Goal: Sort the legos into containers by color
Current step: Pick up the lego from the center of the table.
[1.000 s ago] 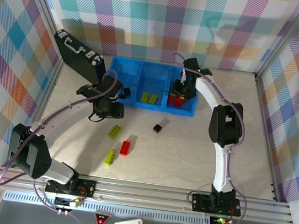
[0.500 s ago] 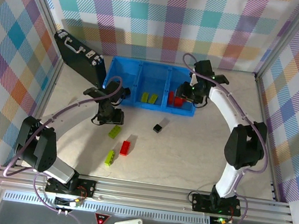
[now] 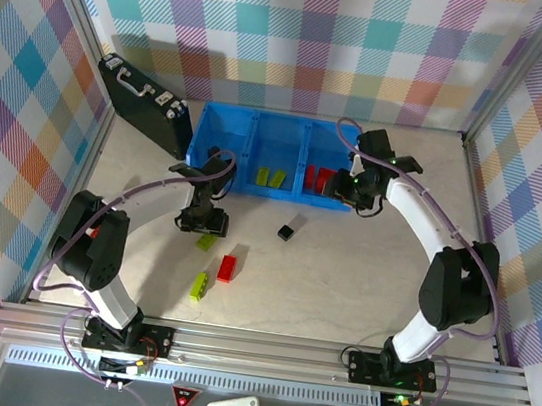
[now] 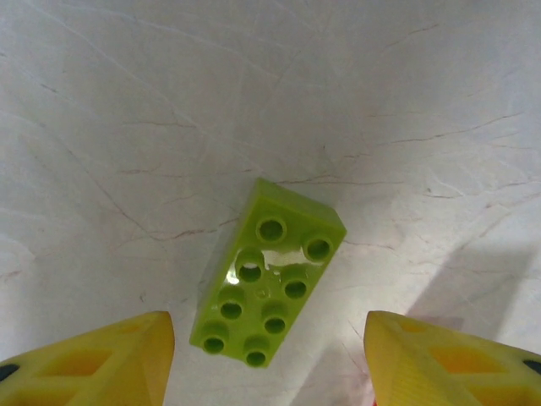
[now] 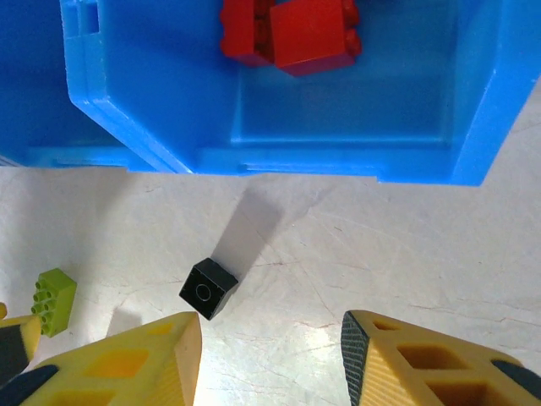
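The left arm (image 3: 88,248) rises from the near-left rail and bends right. Its wrist is turned down, so the left pincer (image 3: 204,220) points at the worktop (image 3: 372,278) just in front of the bins (image 3: 270,196). From the left wrist, the left pincer (image 4: 269,338) is released. Its yellow fingers (image 4: 101,364) stand either side of a green brick (image 4: 269,272) without touching it. That brick lies flat with eight studs up, in two rows.

The right arm (image 3: 456,285) climbs from the near-right rail, folds at the elbow and reaches back left. The right pincer (image 3: 359,187) hangs over the front-right corner of the bins. From the right wrist, the right pincer (image 5: 270,326) is released and grasps nothing, with bare worktop between its fingers.

One black case (image 3: 143,104) lies at the left end of the three joined blue bins. Four bricks lie loose on the worktop:
- the green brick (image 3: 207,243) at the left pincer
- a second green one (image 3: 199,286) nearer the rail
- one red (image 3: 227,268) between them, slightly right
- one black (image 3: 287,233) further right, in front of the bins (image 5: 355,161) and seen as a single-stud cube (image 5: 208,288) from the right wrist.

The middle bin holds two green bricks (image 3: 270,177). The right bin holds what look like two red ones (image 3: 317,178).
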Tool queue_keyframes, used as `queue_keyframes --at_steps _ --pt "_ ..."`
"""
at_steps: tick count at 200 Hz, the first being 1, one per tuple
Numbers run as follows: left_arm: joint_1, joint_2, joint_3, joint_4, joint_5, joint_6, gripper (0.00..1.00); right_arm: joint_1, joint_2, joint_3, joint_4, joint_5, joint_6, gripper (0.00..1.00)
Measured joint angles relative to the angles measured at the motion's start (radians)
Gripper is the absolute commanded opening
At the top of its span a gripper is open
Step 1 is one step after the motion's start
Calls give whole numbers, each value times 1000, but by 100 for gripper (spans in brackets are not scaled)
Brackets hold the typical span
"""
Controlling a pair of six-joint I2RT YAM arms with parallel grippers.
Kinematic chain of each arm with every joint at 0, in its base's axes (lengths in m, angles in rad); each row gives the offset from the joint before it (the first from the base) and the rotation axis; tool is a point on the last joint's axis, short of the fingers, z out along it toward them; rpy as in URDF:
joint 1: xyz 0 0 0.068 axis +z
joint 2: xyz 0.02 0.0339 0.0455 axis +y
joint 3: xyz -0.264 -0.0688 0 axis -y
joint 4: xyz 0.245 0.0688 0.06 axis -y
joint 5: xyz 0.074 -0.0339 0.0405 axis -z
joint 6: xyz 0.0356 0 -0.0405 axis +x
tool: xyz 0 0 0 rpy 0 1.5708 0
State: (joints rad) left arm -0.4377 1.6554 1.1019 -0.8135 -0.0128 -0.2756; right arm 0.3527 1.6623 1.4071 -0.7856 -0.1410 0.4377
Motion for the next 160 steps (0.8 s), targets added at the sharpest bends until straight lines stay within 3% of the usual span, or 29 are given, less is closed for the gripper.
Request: queue_keyframes --at_steps 43,130,160 --pt "0 67 0 15 -7 23 60 0 -33 -24 -1 6 0 49" --pt "0 100 0 43 -3 42 42 0 -35 -27 -1 17 3 49" --pt "0 101 0 50 -3 48 43 0 -35 -27 -1 16 3 49"
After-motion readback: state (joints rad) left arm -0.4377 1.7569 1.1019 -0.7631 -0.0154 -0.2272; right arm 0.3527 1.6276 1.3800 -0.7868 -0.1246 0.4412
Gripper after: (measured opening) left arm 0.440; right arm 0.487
